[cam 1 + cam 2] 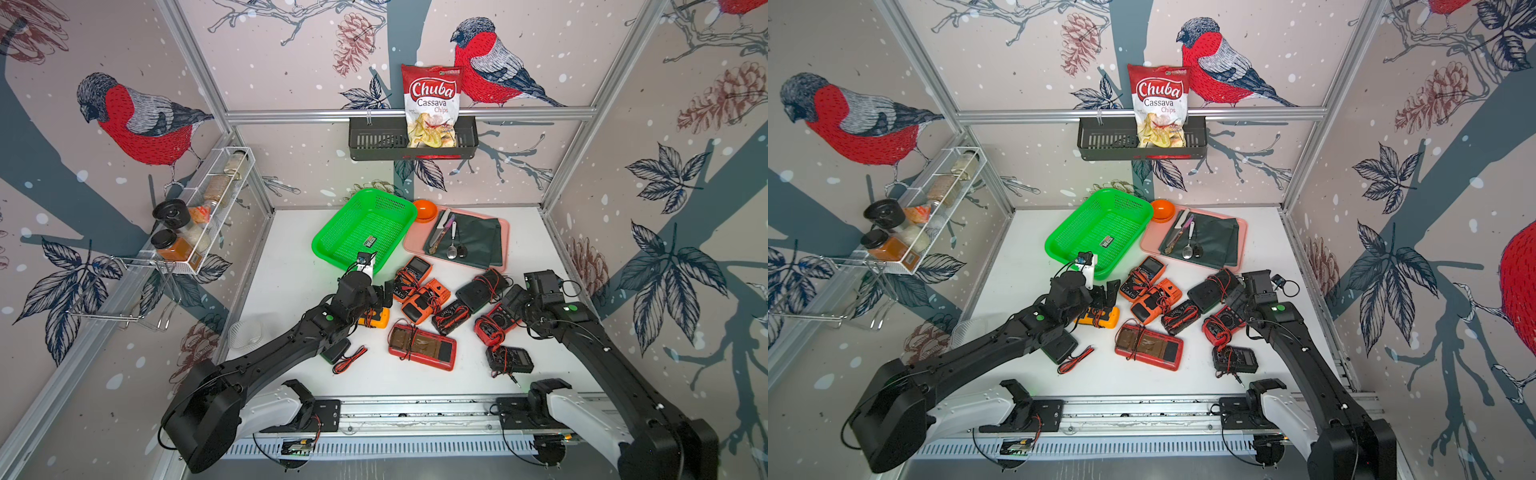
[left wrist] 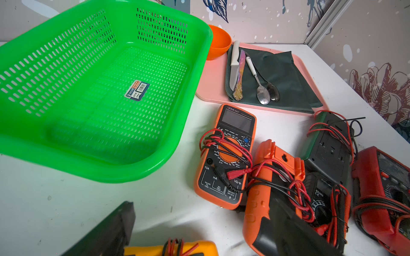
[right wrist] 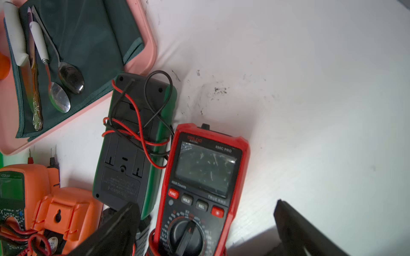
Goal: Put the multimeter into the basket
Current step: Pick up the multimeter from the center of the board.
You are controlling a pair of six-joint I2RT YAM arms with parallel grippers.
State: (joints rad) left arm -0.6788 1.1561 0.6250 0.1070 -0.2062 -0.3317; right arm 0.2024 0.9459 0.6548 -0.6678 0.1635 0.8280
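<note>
The basket (image 2: 99,170), just beyond the left gripper (image 1: 383,293), holds only a sticker (image 2: 136,90), so the whole task is left. Multimeters lie on the table: a yellow one (image 1: 378,319) under that gripper, a red one (image 3: 199,177) below the right gripper (image 3: 206,204). Both grippers are spread wide, empty.

Bright, even overhead light
We see soft shadows on the table (image 1: 286,266), bowed edges (wide lens), blurred fingers (image 3: 299,228) up close.

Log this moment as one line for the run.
phase: pre-grasp | green basket: no multimeter inside | left gripper: open above yellow multimeter | right gripper: open above red 890C PRO multimeter | held: nothing
</note>
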